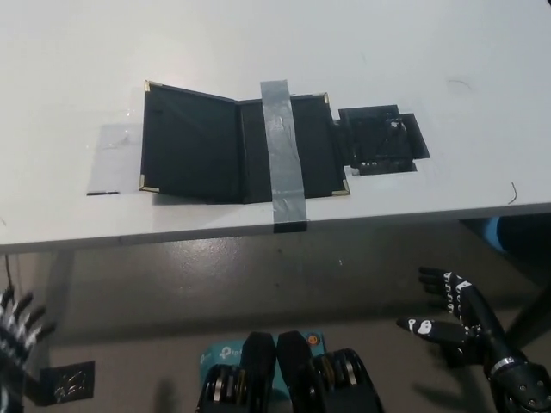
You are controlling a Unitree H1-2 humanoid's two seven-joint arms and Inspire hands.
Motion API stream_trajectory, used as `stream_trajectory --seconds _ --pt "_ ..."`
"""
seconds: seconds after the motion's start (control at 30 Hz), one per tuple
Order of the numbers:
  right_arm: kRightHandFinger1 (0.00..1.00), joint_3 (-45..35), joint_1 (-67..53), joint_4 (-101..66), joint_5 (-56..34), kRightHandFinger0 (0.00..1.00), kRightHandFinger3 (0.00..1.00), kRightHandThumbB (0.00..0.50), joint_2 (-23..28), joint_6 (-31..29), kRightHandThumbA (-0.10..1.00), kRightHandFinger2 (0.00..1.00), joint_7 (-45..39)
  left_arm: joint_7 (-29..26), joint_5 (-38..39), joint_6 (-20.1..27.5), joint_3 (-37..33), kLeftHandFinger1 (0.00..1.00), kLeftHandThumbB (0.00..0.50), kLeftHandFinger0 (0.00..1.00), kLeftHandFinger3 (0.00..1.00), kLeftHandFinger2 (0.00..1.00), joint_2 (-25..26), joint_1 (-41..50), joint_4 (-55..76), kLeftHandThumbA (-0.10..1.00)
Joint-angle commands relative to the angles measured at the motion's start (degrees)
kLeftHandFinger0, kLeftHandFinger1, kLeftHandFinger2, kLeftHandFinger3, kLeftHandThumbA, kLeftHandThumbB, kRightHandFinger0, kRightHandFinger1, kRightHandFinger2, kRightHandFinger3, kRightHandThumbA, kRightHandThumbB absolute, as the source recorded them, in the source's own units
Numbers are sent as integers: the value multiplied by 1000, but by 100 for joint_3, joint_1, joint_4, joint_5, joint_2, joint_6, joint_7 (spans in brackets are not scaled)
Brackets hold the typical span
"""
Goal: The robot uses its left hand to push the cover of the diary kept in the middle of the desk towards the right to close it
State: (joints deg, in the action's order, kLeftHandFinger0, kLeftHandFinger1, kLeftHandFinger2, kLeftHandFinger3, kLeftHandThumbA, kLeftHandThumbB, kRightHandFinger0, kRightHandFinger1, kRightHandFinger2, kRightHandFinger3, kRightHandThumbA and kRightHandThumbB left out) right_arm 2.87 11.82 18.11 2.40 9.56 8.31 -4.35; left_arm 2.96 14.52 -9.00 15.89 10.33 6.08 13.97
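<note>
Black with pale patches is my left robot hand (17,323), low at the far left with fingers spread, holding nothing. Up and right of it the black diary (237,142) lies open on the bench (69,52), long side across, taped down. My right robot hand (452,323) hangs open, lower right.

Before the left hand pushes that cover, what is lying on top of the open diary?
A grey tape strip runs over the diary's right half, from its far edge to the desk's front edge. Whatever lies under the tape is hidden. The left cover shows bare.
</note>
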Motion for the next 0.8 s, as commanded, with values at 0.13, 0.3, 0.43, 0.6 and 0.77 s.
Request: stream_trajectory --seconds 0.13,0.3,0.43,0.6,0.77 --pt "858 4 98 -143 51 793 823 481 93 43 1000 818 -87 285 380 -537 -223 1000 300 958 1000 1000 626 -750 1703 1000" --pt "850 8 120 -88 66 782 823 491 105 2 1000 811 -87 -63 1114 -1545 -140 991 315 952 1000 1000 928 -1963 2755 1000" --pt "853 18 124 -98 76 784 832 489 116 19 1000 818 -95 -331 1302 -1793 -305 949 315 908 1000 998 1066 -2595 2959 1000" --pt "876 34 100 -140 58 811 850 469 122 44 1000 842 -142 -520 1515 -1793 -463 985 278 964 1000 1000 980 -3008 2512 1000" --pt "852 42 128 -70 121 776 815 500 121 -8 1000 808 -95 -730 1662 -1793 -521 1000 250 1000 1000 1000 725 -3205 1921 1000"
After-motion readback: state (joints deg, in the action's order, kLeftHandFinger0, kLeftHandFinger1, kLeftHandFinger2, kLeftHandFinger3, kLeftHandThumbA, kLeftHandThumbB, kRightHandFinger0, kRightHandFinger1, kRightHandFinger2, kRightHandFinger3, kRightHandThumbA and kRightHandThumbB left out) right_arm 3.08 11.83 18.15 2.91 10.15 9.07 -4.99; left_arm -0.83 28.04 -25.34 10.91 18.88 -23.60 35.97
